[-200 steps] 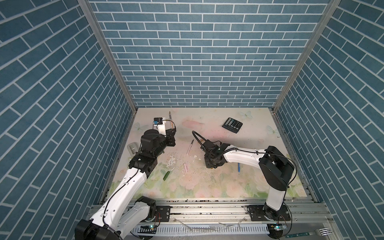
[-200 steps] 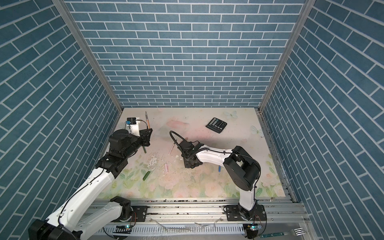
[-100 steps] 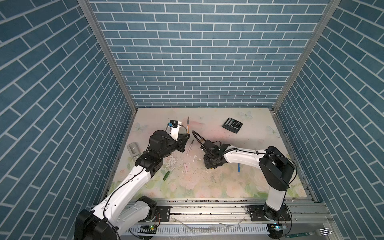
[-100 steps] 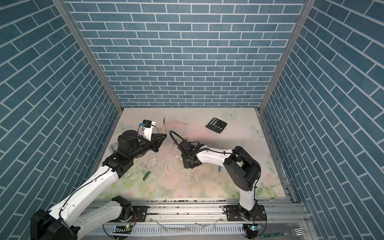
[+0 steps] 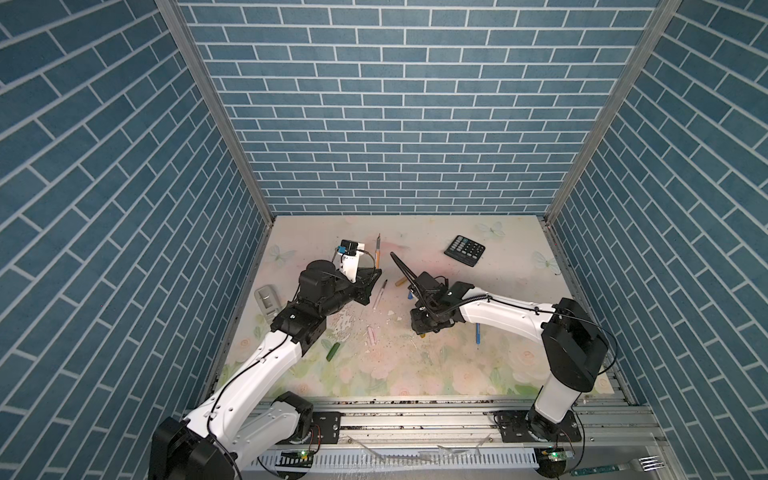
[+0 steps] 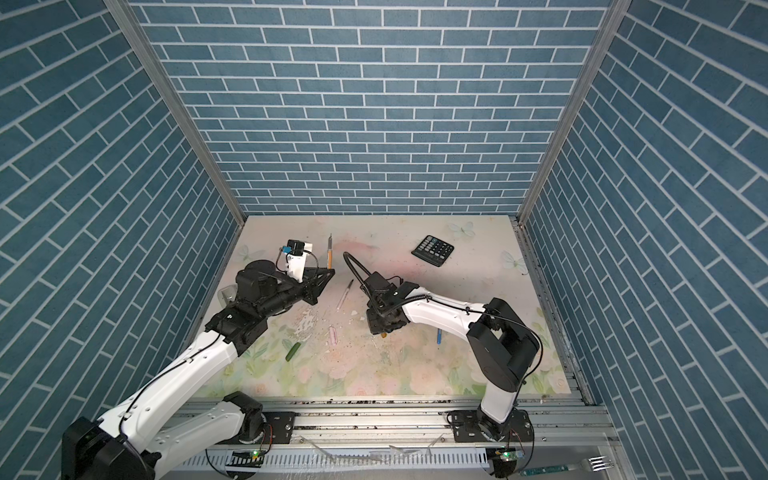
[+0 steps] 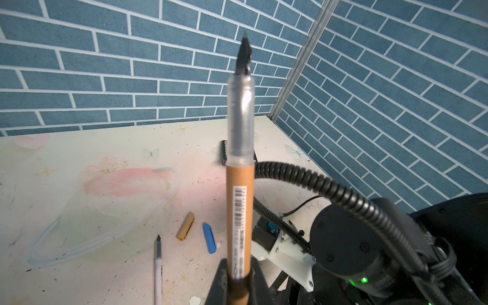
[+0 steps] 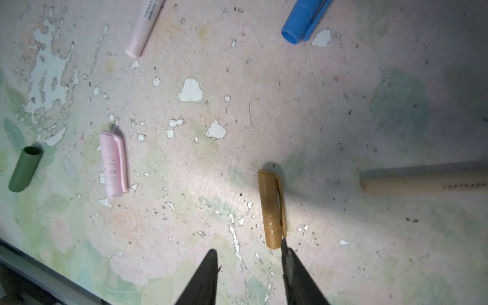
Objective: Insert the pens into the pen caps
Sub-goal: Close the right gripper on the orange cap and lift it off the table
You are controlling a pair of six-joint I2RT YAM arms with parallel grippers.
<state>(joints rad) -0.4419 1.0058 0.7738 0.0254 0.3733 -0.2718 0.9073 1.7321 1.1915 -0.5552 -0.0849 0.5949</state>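
My left gripper (image 7: 239,266) is shut on the brown pen (image 7: 240,200), whose dark tip points up and away; both top views show it held above the table (image 5: 378,254) (image 6: 330,257). My right gripper (image 8: 249,254) hangs open just over the table, and the brown cap (image 8: 272,208) lies flat beyond one fingertip, outside the gap. Loose on the table are a white-pink pen (image 5: 379,294), a pink cap (image 8: 113,163), a green cap (image 8: 25,169), a blue cap (image 7: 209,237), a tan cap (image 7: 185,226), a tan pen (image 8: 422,183) and a blue pen (image 5: 478,333).
A black calculator (image 5: 464,250) lies at the back right of the table. A grey object (image 5: 268,299) sits by the left wall. A metal fork (image 5: 648,462) lies off the table at the front right. The right arm's coiled cable (image 7: 330,190) arches between the two grippers.
My left arm has swung right toward the middle, carrying the brown pen. My right arm has stayed over the brown cap and its jaws have widened.
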